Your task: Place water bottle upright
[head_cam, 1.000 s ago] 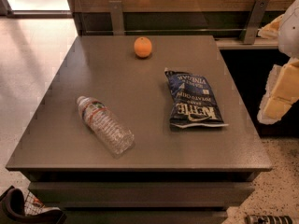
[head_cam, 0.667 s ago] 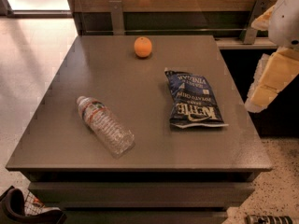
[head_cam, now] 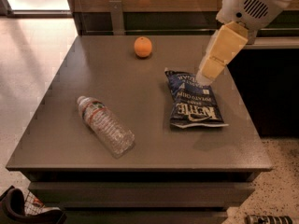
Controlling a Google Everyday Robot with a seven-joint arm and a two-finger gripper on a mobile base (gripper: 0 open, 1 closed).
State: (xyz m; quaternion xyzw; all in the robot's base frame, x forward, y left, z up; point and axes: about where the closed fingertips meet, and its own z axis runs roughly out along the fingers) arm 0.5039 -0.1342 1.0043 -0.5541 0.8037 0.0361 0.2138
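The water bottle [head_cam: 104, 124] lies on its side on the grey table [head_cam: 140, 143], at the left front. It is clear and ribbed, with a white cap pointing to the back left and a red-and-white label near the neck. My gripper [head_cam: 204, 78] hangs from the white arm at the upper right, above the back edge of a chip bag. It is well to the right of the bottle and apart from it.
A dark blue chip bag [head_cam: 194, 101] lies flat at the right middle of the table. An orange [head_cam: 143, 46] sits near the back edge. A dark counter runs behind and to the right of the table. Floor clutter shows at the bottom left corner.
The arm has swung in from the right edge, leftward and over the table, so the gripper is now above the chip bag. The bottle, bag and orange have not moved.
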